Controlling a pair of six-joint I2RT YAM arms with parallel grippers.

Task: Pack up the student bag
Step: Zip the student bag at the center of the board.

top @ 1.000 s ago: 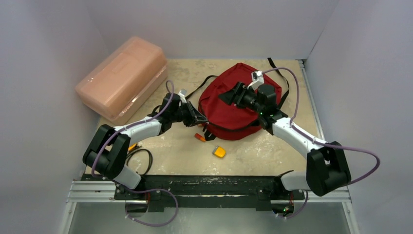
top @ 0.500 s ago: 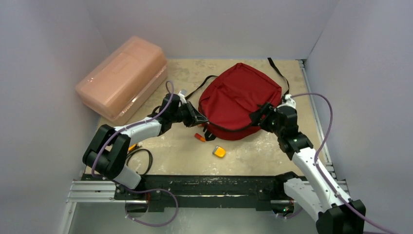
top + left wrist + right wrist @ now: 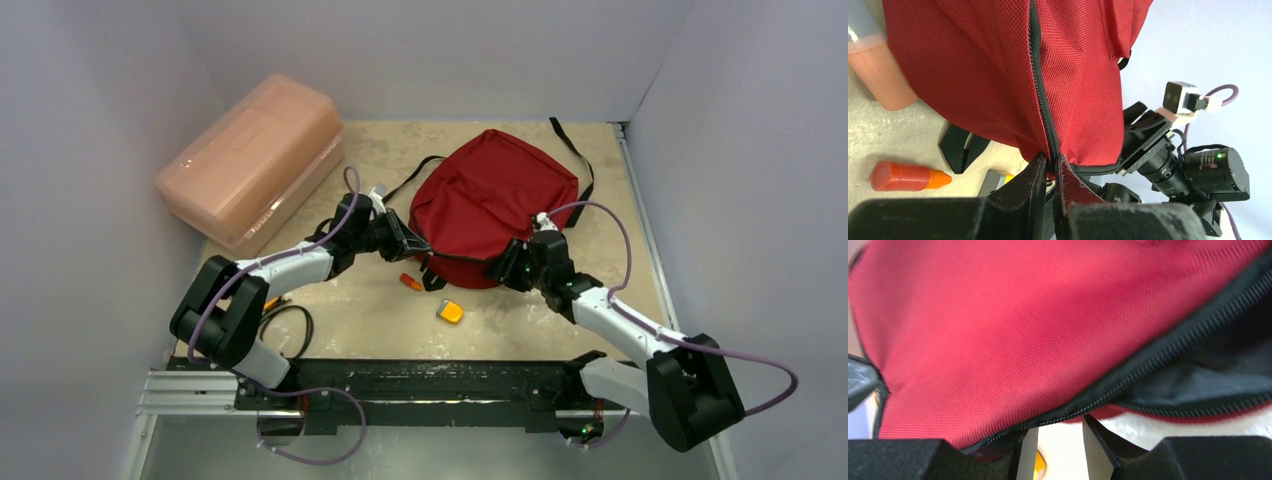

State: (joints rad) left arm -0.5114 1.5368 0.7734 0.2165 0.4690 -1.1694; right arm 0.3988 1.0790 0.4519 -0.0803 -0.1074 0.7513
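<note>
The student bag (image 3: 490, 200) is a dark red backpack lying at the middle back of the table. My left gripper (image 3: 418, 244) is at its near left corner. In the left wrist view that gripper (image 3: 1052, 167) is shut on the red fabric beside the black zipper (image 3: 1040, 90). My right gripper (image 3: 497, 270) sits low at the bag's near right edge. In the right wrist view its jaws (image 3: 1060, 427) stand partly apart. The unzipped edge (image 3: 1128, 375) lies across the fingertips, and table shows in the gap. A dark opening (image 3: 1208, 370) gapes to the right.
An orange marker (image 3: 411, 282) and a small yellow-and-grey item (image 3: 451, 312) lie on the table just in front of the bag. A pink translucent box (image 3: 250, 155) stands at the back left. Black straps (image 3: 580, 160) trail behind the bag. White walls close in on three sides.
My right arm has swung from above the bag down to its near right edge, and its jaws have narrowed. The left gripper has kept its pinch in place.
</note>
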